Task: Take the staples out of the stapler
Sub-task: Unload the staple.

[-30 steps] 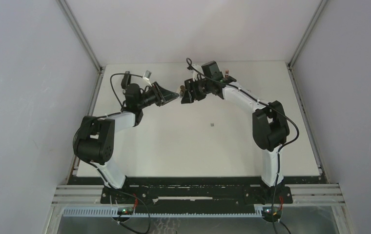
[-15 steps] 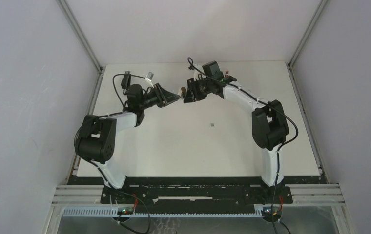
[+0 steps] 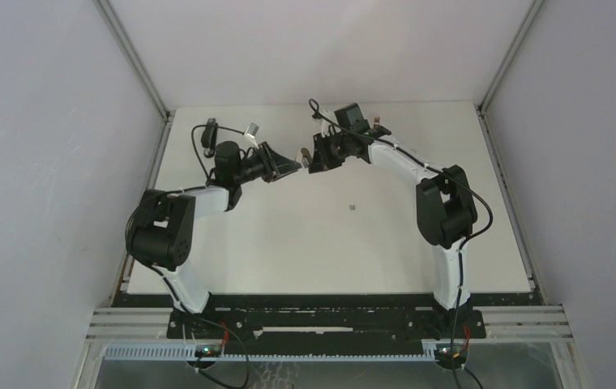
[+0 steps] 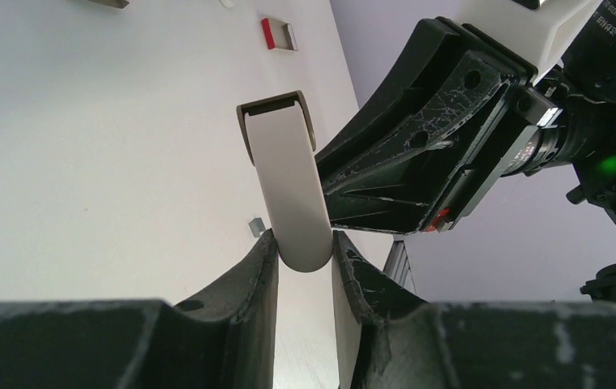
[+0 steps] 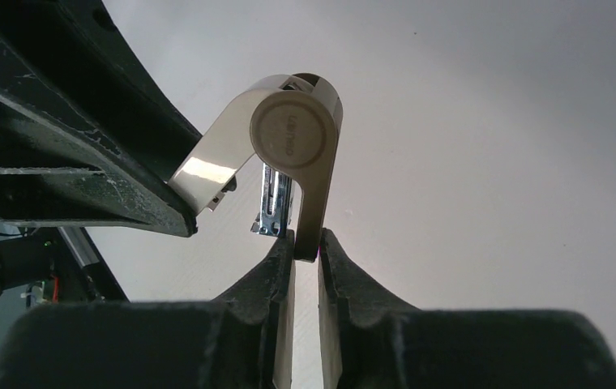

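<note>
Right now you have the stapler (image 5: 293, 138) off the table (image 3: 288, 243), hanging between the two arms at the far middle of the workspace, and it reads beige rather than dark in both wrist views. Your left gripper (image 4: 303, 243) is clamped tight on the rounded end of one arm of it. Your right gripper (image 5: 305, 243) has its fingers pinched onto the other arm, just below the round hinge cap. The body is folded open at that hinge, and a bright metal channel (image 5: 274, 203) shows between the two arms. Whether staples sit in the channel you cannot tell from here. A small grey speck (image 3: 353, 207) lies on the table nearer the bases, well apart from the grippers, and it is too small to name. A red-and-white box (image 4: 279, 34) lies farther back. Expect the stapler to be light and rigid, with smooth, probably slippery plastic shells, so the narrow pinches you have could let it twist about the hinge. Hold the flat sides of each arm, not the curved tips. The staples themselves are likely a brittle, featherweight strip that breaks if squeezed. Tipping the open channel downward to let them slide out looks safer than picking at them with a fingertip.
</note>
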